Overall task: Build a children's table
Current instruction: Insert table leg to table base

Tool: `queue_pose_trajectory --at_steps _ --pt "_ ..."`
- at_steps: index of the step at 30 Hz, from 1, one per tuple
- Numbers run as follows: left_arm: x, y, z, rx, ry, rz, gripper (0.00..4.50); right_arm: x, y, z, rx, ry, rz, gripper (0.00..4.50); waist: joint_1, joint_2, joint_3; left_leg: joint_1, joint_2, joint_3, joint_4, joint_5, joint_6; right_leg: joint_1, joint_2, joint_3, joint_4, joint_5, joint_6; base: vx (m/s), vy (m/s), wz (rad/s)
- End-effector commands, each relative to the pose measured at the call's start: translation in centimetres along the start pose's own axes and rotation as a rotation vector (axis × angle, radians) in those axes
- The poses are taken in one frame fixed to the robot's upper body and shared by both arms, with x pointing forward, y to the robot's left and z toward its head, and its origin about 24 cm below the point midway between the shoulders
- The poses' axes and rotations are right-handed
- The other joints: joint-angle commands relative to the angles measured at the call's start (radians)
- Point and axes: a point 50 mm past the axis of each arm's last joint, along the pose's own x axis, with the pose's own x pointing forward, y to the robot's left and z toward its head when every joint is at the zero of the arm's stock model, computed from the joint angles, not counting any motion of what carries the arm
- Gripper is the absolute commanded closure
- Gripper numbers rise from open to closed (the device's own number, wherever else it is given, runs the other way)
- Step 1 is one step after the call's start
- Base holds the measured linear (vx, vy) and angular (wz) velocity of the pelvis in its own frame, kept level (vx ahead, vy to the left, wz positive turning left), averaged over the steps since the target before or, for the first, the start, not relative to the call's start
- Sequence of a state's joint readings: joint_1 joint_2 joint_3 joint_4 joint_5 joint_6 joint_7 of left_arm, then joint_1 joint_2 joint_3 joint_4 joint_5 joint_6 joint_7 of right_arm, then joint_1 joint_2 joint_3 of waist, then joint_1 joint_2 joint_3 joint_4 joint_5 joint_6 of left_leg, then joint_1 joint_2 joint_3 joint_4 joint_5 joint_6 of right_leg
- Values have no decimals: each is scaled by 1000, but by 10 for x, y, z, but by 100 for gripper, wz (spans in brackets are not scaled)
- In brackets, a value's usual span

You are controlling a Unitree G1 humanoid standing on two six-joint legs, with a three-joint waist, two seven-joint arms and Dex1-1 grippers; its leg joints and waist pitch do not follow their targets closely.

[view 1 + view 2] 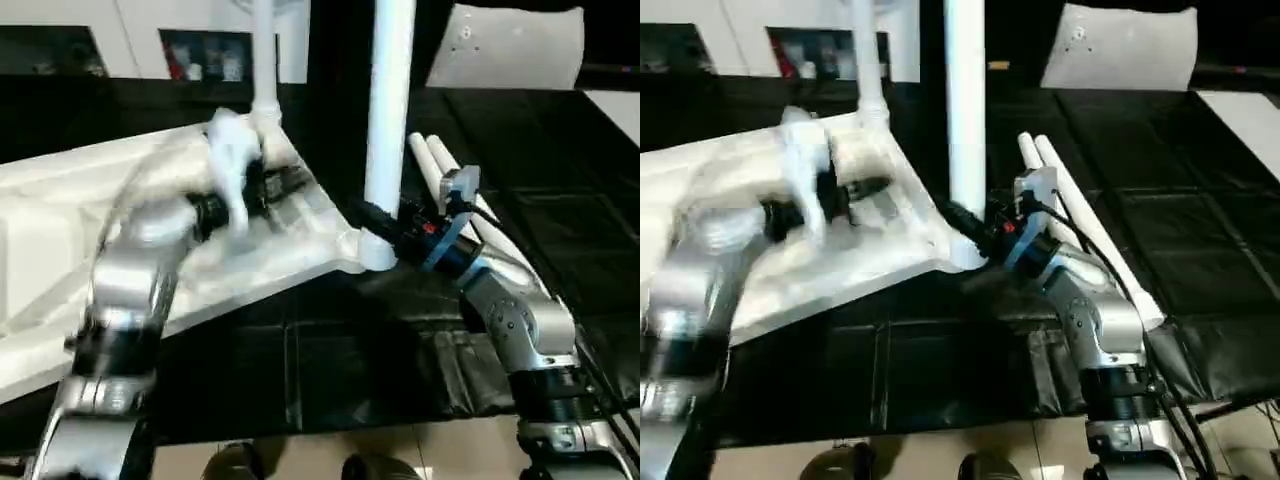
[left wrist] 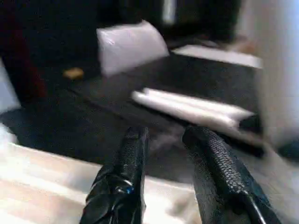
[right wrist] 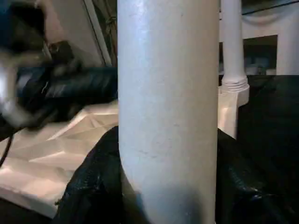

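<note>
A: Head views, panel one. What lies on the black surface (image 1: pixel 330 350)?

B: The white tabletop (image 1: pixel 60 250), underside up, ribs showing, tilted so that its near corner points toward the right arm. Two legs stand upright in corner sockets: the near leg (image 1: pixel 388 110) at the near corner, the far leg (image 1: pixel 264 60) at the corner behind it. Two loose legs (image 1: pixel 1080 210) lie side by side on the surface, just beyond the right arm.

A: And the pincers there?

B: The right pincer (image 1: pixel 372 226) is clamped on the near leg close to its socket. The left pincer (image 1: pixel 290 183) hovers over the ribbed underside, near the far leg's socket, blurred.

A: Background?

B: A white pillow-like slab (image 1: pixel 505 45) leans at the far right; a white cabinet (image 1: pixel 130 40) with dark compartments stands at the far left.

A: Left wrist view?

B: The left pincer's fingers (image 2: pixel 126 177) stand apart with nothing between them, above the tabletop's edge. Beyond them lie the loose legs and the slab.

A: Right wrist view?

B: The near leg stands between the right pincer's two black fingers (image 3: pixel 93 186), one on each side, touching it. The far leg rises from its socket behind; the blurred left pincer reaches over the ribs.
</note>
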State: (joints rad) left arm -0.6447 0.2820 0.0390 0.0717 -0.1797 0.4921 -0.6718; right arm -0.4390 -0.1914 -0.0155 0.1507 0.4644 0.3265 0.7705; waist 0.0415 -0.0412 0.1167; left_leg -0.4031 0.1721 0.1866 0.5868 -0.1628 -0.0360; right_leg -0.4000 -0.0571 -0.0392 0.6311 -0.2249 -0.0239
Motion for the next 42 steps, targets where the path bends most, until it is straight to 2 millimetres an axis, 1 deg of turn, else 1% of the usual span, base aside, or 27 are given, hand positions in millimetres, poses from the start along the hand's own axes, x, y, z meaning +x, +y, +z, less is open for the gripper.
queue_pose_trajectory --at_steps 1,2,3,7,9,10,11,12,15,18,19,21,23,26,27,29,30,31,32,33,34,35,36,38,40,41,42 --pt "10 4 0 -40 22 95 273 2 5 0 -22 27 13 259 4 -3 -83 29 59 -18 -55 -60 88 55 -85 48 -62 37 -248 0 0 0" --pt "10 4 0 -40 22 95 273 2 5 0 -22 27 13 259 6 -1 -84 30 59 -20 -54 -54 90 54 -86 47 -64 38 -247 0 0 0" --pt "21 -7 13 -35 -10 66 273 4 6 -3 -32 52 7 259 7 -6 -86 28 59 -20 -53 -42 93 56 -85 47 -61 49 -250 0 0 0" --pt "31 -26 27 -29 -53 -21 273 6 5 -6 -50 86 -10 259 15 -7 -90 26 59 -19 -48 -9 112 57 -88 47 -56 94 -260 0 0 0" --pt "34 -38 36 -24 -78 -81 273 6 4 -8 -59 104 -17 259 19 -11 -92 26 58 -17 -46 2 122 56 -86 47 -53 114 -263 0 0 0" --pt "35 -40 37 -23 -81 -89 273 6 4 -8 -60 106 -18 259 19 -11 -92 26 58 -17 -46 2 122 56 -86 47 -53 114 -263 0 0 0" --pt "37 -54 46 -12 -108 -153 273 6 3 -11 -69 123 -29 259 21 -10 -92 24 58 -18 -45 4 125 58 -87 47 -52 114 -262 0 0 0" --pt "37 -54 46 -13 -110 -157 273 6 3 -11 -69 124 -30 259 22 -9 -92 25 58 -18 -44 6 125 57 -87 46 -52 114 -263 0 0 0" --pt "37 -79 61 -12 -149 -281 273 7 -1 -14 -82 148 -61 259 24 -11 -91 24 59 -18 -43 4 124 57 -87 46 -52 106 -270 0 0 0" --pt "38 -86 63 2 -151 -309 273 8 -2 -14 -90 156 -75 259 23 -12 -88 25 58 -17 -44 -10 119 56 -84 45 -56 74 -262 0 0 0" --pt "38 -89 62 15 -152 -320 273 9 -3 -14 -92 157 -84 259 23 -13 -88 23 58 -18 -44 -17 115 58 -86 46 -58 60 -254 0 0 0" --pt "39 -92 61 17 -152 -329 273 10 -5 -13 -97 154 -94 259 20 -12 -86 23 56 -19 -46 -33 103 56 -83 45 -61 28 -240 0 0 0" --pt "39 -93 62 23 -158 -327 273 12 -5 -12 -102 149 -100 259 17 -11 -86 24 56 -19 -46 -44 96 56 -83 45 -64 12 -236 0 0 0" --pt "40 -89 65 16 -175 -298 273 14 -5 -9 -99 136 -98 259 19 -9 -87 25 56 -19 -46 -41 94 56 -81 46 -62 28 -233 0 0 0" --pt "40 -76 62 -3 -166 -227 273 14 -5 -6 -94 122 -97 259 18 -10 -87 24 56 -19 -45 -35 95 56 -81 45 -60 42 -235 0 0 0" --pt "40 -74 62 -7 -163 -215 245 14 -5 -6 -93 120 -97 259 18 -10 -87 24 55 -19 -45 -36 99 56 -81 45 -60 48 -235 0 0 0" --pt "38 -64 58 15 -146 -172 239 12 -7 -5 -101 117 -100 259 19 -7 -87 24 54 -19 -45 -42 98 55 -80 45 -63 38 -231 0 0 0" --pt "38 -64 58 15 -146 -172 239 12 -7 -5 -101 117 -100 259 17 -8 -86 25 54 -18 -46 -44 97 54 -80 46 -63 35 -230 0 0 0" --pt "36 -57 53 34 -127 -155 239 11 -8 -4 -101 114 -108 259 19 -7 -87 25 54 -20 -45 -43 96 55 -80 45 -62 36 -225 0 0 0" --pt "33 -47 46 62 -94 -119 219 8 -11 -3 -108 115 -122 259 18 -6 -88 25 53 -21 -46 -39 95 54 -79 45 -61 39 -221 0 0 0" --pt "30 -39 39 76 -62 -93 219 5 -13 -3 -112 117 -138 259 16 -4 -86 25 53 -20 -47 -40 93 54 -78 45 -61 40 -218 0 0 0" --pt "26 -32 32 89 -29 -73 203 2 -16 -3 -117 123 -158 259 15 -3 -87 27 53 -21 -47 -40 89 53 -77 44 -60 39 -214 0 0 0" --pt "21 -25 21 110 30 -58 196 -3 -21 -4 -124 132 -186 259 15 -1 -88 28 54 -21 -47 -38 83 52 -78 45 -59 44 -213 0 0 0" --pt "16 -20 9 129 96 -54 196 -8 -24 -4 -129 138 -212 259 14 2 -88 29 54 -19 -47 -26 78 52 -76 45 -55 68 -221 0 0 0" --pt "12 -19 2 124 133 -69 196 -11 -26 -4 -130 140 -225 259 19 4 -91 33 56 -20 -46 -18 78 50 -77 44 -52 92 -231 0 0 0" --pt "9 -19 -4 114 159 -87 195 -13 -28 -4 -131 142 -234 259 20 3 -89 31 56 -19 -47 -19 82 50 -79 45 -51 96 -239 0 0 0" --pt "5 -19 -11 106 187 -106 195 -16 -29 -4 -132 144 -242 259 21 5 -88 32 56 -19 -48 -26 82 49 -79 45 -52 89 -243 0 0 0"
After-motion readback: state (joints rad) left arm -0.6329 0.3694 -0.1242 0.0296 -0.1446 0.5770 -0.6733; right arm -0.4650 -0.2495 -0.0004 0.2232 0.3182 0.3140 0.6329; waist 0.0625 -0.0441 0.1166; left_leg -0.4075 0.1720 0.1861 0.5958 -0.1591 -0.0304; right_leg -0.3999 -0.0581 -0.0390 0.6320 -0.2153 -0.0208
